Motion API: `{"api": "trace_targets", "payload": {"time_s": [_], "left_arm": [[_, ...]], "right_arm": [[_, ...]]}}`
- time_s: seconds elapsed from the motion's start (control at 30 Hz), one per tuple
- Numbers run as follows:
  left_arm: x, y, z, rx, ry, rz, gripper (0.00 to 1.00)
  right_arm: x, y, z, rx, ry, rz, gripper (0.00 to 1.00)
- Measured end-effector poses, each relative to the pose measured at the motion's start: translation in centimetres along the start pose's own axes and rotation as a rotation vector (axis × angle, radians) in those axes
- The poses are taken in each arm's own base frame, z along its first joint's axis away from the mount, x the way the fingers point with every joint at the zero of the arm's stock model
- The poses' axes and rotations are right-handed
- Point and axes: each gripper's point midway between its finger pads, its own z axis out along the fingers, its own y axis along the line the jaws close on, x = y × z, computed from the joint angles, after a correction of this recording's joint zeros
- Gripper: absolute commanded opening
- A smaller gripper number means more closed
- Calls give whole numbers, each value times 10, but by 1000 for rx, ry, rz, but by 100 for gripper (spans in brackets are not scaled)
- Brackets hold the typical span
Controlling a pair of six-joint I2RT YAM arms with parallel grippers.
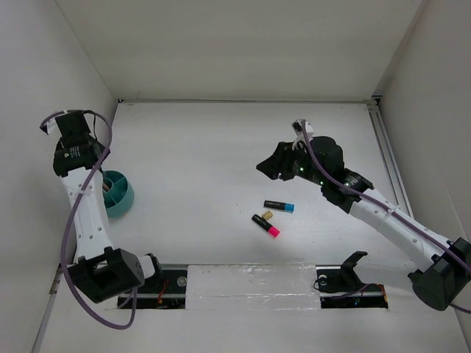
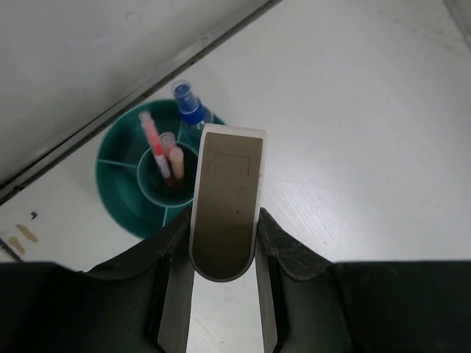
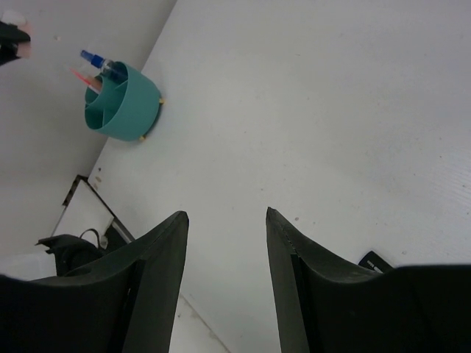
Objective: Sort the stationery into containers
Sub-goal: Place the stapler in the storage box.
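Note:
My left gripper (image 2: 223, 220) is shut on a flat tan eraser-like piece (image 2: 227, 184) and holds it above the round teal organizer (image 2: 121, 191). The organizer's inner cups hold a thin pink pen (image 2: 151, 140), a clear blue-capped pen (image 2: 190, 110) and another pale pen (image 2: 174, 160). In the top view the organizer (image 1: 121, 197) stands at the left wall under the left arm. A black marker with a blue end (image 1: 280, 206), a black marker with a pink end (image 1: 266, 226) and a small tan bit (image 1: 268, 215) lie mid-table. My right gripper (image 1: 266, 166) is open, empty, above and behind them.
White walls close in on the left, back and right. A metal rail (image 1: 386, 158) runs along the right table edge. A taped strip (image 1: 250, 279) lies between the arm bases. The right wrist view shows the organizer (image 3: 126, 103) far off and a black marker end (image 3: 374, 261).

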Motion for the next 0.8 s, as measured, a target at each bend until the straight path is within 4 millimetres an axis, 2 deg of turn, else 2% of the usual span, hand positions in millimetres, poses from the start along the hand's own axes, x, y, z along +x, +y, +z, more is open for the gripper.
{"api": "trace_targets", "payload": {"time_s": [0.1, 0.43, 0.5, 0.7, 0.8], "left_arm": [[-20, -3, 4, 46, -2, -44, 0], [-48, 50, -3, 23, -59, -206, 0], [-47, 55, -1, 24, -62, -217, 0], [-24, 61, 13, -6, -42, -119, 0], [-24, 61, 14, -23, -77, -54, 0]], "right_arm": [[2, 2, -1, -21, 14, -7, 52], [12, 15, -3, -99, 67, -19, 52], [15, 16, -2, -107, 79, -19, 52], [25, 13, 3, -107, 112, -12, 52], [29, 12, 5, -107, 125, -10, 52]]}}
